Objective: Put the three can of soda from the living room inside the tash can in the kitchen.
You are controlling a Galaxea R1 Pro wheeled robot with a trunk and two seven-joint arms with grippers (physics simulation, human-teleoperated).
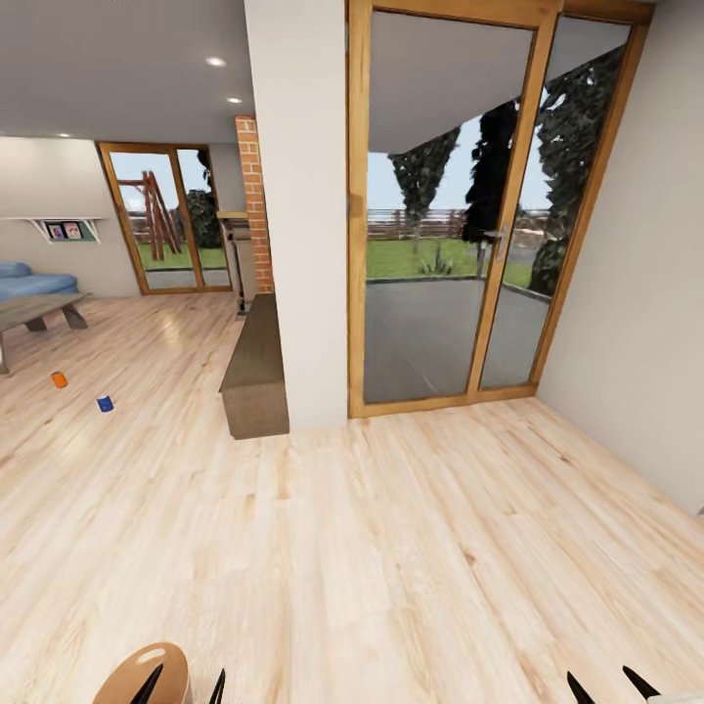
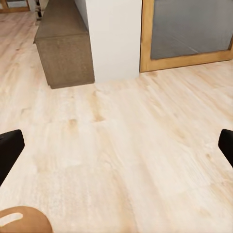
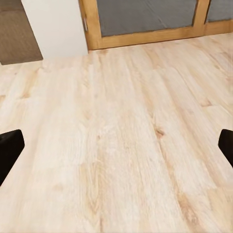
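I'm still on the approach leg, nothing picked up yet as far as I can judge. Head view puts me on the wood plank floor point(image 1: 391, 548) facing a glass door point(image 1: 460, 215) with a white pillar point(image 1: 298, 196) to its left. Two of the soda cans sit on the floor far off to the left: orange can point(image 1: 60, 379) and blue can point(image 1: 105, 403), near each other, both apart from the low table point(image 1: 39, 311) and the blue sofa point(image 1: 34, 282) behind it. Third can I can't find; could be past the frame edge. Left gripper point(image 2: 116, 145) and right gripper point(image 3: 116, 148) both have fingers spread wide with only bare floor between them, holding nothing. Next move, I reckon: swing the base left, roll past the low brown bench point(image 1: 256, 367) by the pillar, and close in on the cans before lowering an arm. At the bottom left of the head view there's a tan rounded object point(image 1: 147, 675), cut off; can't tell what it is. Cans are too small here to read upright or tipped. Trash can isn't located yet.
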